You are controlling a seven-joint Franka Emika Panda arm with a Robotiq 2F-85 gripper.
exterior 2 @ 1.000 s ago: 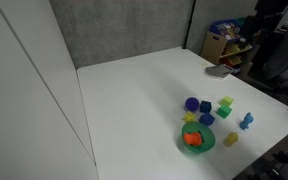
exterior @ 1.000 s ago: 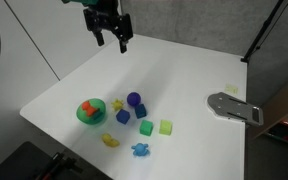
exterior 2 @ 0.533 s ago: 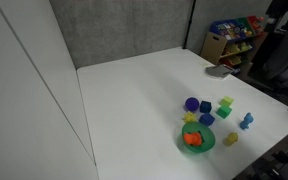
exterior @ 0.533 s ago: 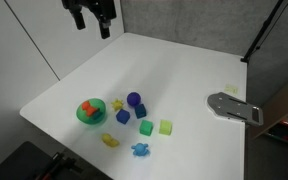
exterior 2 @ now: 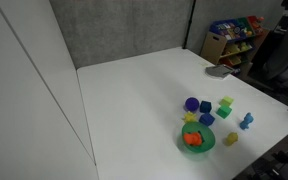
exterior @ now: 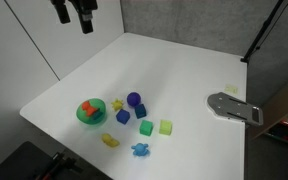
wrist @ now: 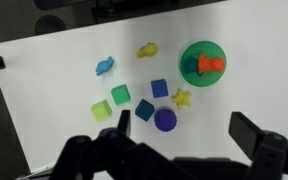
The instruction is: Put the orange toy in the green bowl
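The orange toy (exterior: 88,107) lies inside the green bowl (exterior: 81,117) near the table's front left corner; both also show in an exterior view (exterior 2: 192,139) and in the wrist view, toy (wrist: 210,65), bowl (wrist: 190,52). My gripper (exterior: 74,14) hangs high above the small toys, well away from the bowl. Its fingers are spread apart and hold nothing; in the wrist view they frame the bottom edge (wrist: 174,150).
Small toys lie right of the bowl: a purple ball (exterior: 134,99), blue cubes (exterior: 123,116), a yellow star (exterior: 117,104), a light-green cube (exterior: 166,127), a yellow piece (exterior: 109,141), a blue figure (exterior: 141,150). A grey metal plate (exterior: 234,107) sits at the table's right edge.
The gripper has risen and moved left, away from the table's far edge. The toys and bowl have not moved.
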